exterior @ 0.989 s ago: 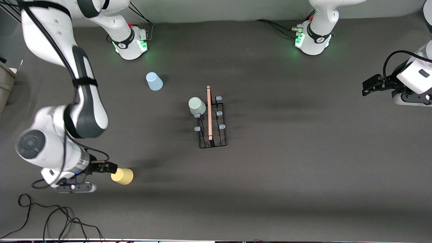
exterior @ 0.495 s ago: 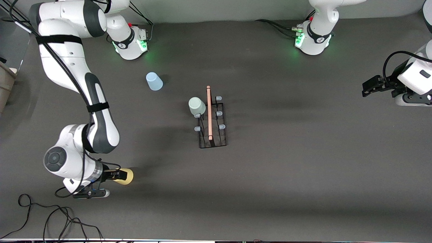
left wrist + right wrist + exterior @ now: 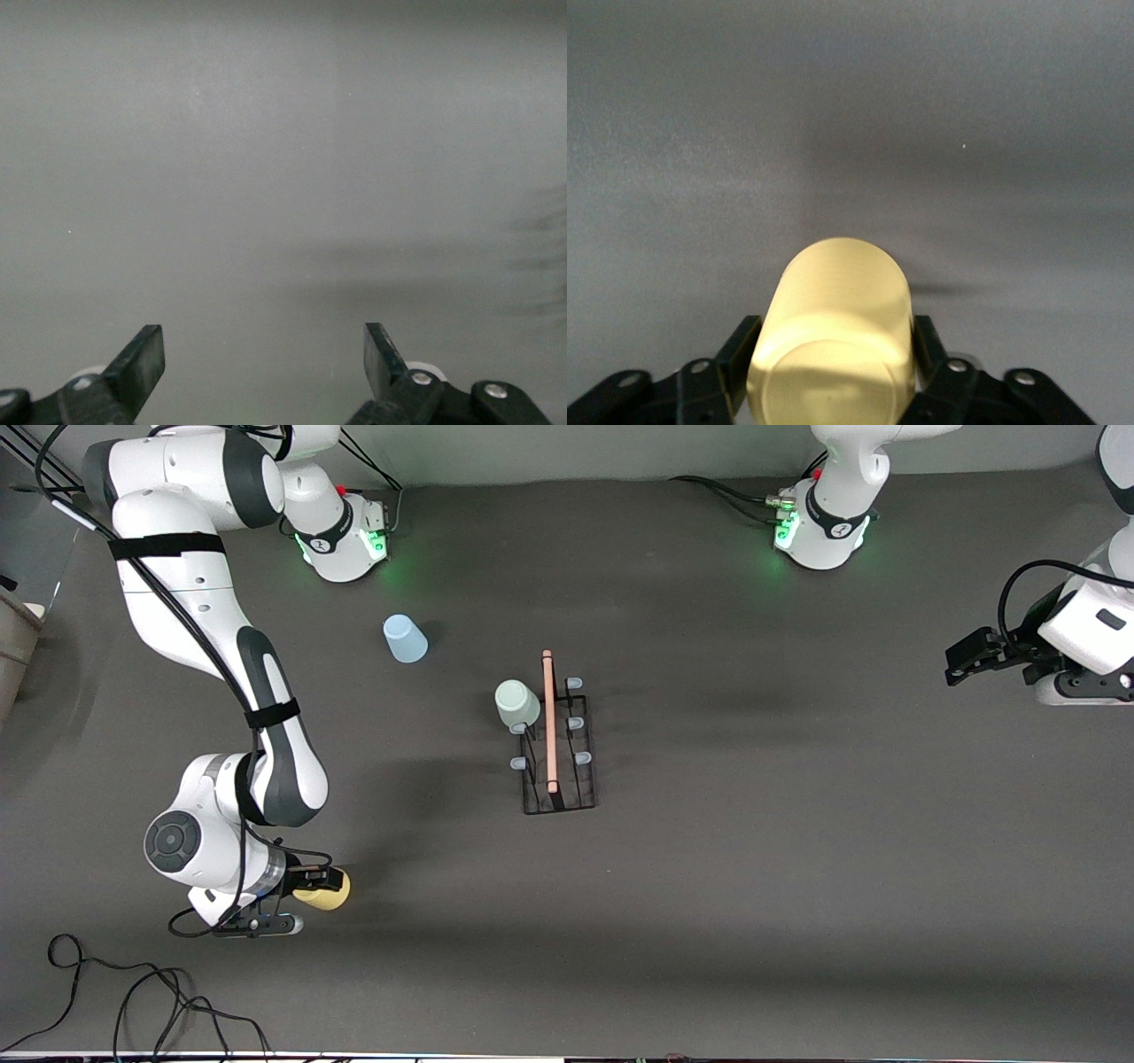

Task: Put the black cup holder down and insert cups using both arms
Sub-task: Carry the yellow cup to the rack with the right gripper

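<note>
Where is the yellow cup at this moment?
In the front view the yellow cup lies on the table toward the right arm's end, nearer to the camera than the black cup holder, between the fingers of the right claw.

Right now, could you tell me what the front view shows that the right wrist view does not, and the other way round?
Only the front view shows the black cup holder with the mint green cup on one peg, the pale blue cup nearer the right arm's base, and the left gripper waiting open at the left arm's end of the table. Only the right wrist view shows the right gripper's fingers pressed against the cup's two sides. Both show the right gripper shut on the yellow cup.
</note>
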Motion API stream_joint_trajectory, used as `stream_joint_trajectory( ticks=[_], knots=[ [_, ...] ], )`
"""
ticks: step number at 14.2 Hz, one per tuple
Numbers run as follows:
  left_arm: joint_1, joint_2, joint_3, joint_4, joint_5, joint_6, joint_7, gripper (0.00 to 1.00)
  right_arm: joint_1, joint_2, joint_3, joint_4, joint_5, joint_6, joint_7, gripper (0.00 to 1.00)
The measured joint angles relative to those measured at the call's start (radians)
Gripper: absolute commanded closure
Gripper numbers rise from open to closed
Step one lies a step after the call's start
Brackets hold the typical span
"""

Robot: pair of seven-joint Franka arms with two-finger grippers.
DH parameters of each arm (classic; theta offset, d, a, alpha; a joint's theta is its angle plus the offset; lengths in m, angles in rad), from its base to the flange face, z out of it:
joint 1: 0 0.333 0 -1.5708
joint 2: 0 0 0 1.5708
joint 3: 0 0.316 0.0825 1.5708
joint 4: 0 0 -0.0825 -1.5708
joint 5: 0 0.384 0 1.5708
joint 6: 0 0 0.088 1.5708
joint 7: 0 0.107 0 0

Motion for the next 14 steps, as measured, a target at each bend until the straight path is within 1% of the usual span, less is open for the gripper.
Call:
stream_joint_trajectory(
  ticks=[3, 6, 9, 11, 14],
  knots=[
    [0.0, 0.0, 0.0, 0.0, 0.001, 0.006, -0.001, 0.0, 0.0, -0.054, 0.0, 0.016, 0.001, -0.079, 0.0, 1.0],
    [0.0, 0.0, 0.0, 0.0, 0.007, 0.009, -0.001, 0.0, 0.0, -0.173, -0.009, 0.032, 0.001, -0.211, 0.008, 1.0],
    [0.0, 0.0, 0.0, 0.0, 0.008, 0.01, -0.001, 0.0, 0.0, -0.3, -0.035, 0.042, 0.001, -0.36, 0.064, 1.0],
    [0.0, 0.0, 0.0, 0.0, 0.009, 0.01, -0.001, 0.0, 0.001, -0.364, -0.042, 0.041, 0.0, -0.452, 0.145, 1.0],
    [0.0, 0.0, 0.001, 0.0, 0.009, 0.01, -0.001, 0.0, 0.046, -0.423, -0.039, 0.04, 0.0, -0.571, 0.379, 1.0]
  ],
)
